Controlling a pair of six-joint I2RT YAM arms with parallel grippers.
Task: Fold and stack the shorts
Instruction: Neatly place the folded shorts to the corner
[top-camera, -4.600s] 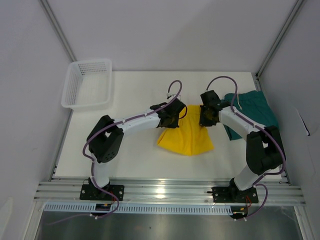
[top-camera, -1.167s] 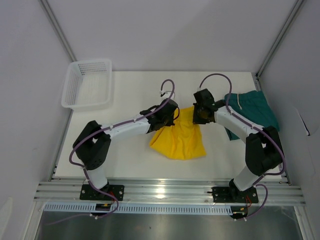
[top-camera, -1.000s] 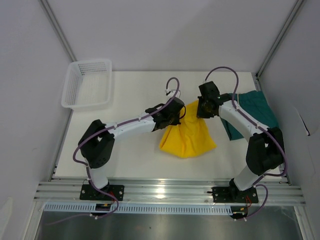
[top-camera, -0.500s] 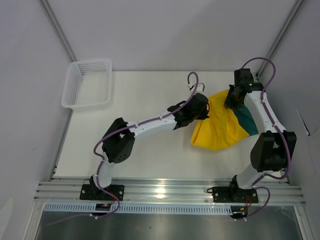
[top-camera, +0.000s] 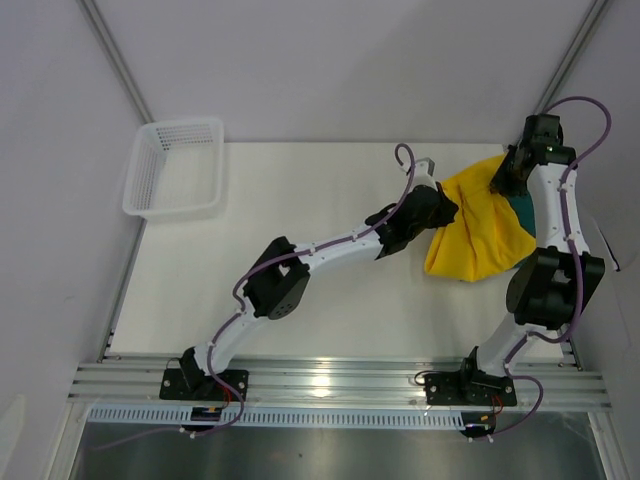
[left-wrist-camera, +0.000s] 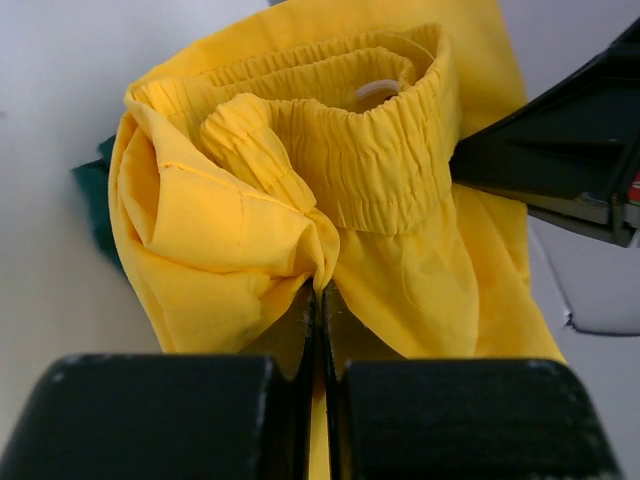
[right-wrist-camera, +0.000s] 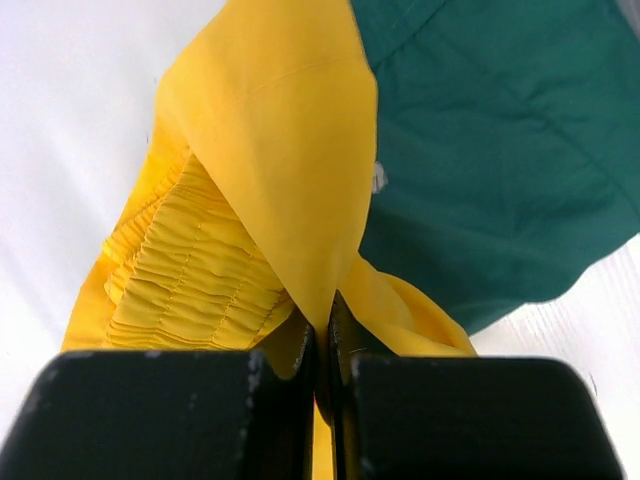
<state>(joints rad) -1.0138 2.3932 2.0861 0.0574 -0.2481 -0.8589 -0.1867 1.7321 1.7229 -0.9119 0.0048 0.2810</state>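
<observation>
Both jaws pinched shut on yellow shorts (top-camera: 478, 228), left (left-wrist-camera: 318, 300), right (right-wrist-camera: 325, 335). Green pair (right-wrist-camera: 490, 150) below right jaws. Lower evenly, keep cloth taut, square edges before release.

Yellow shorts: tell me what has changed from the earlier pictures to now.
Both arms have carried the yellow shorts from the table's middle to its far right, over the teal shorts, now mostly covered. The left pincer and right pincer are both still clamped on yellow cloth, and both arms have stretched out to the right. The white basket stayed at far left.
</observation>
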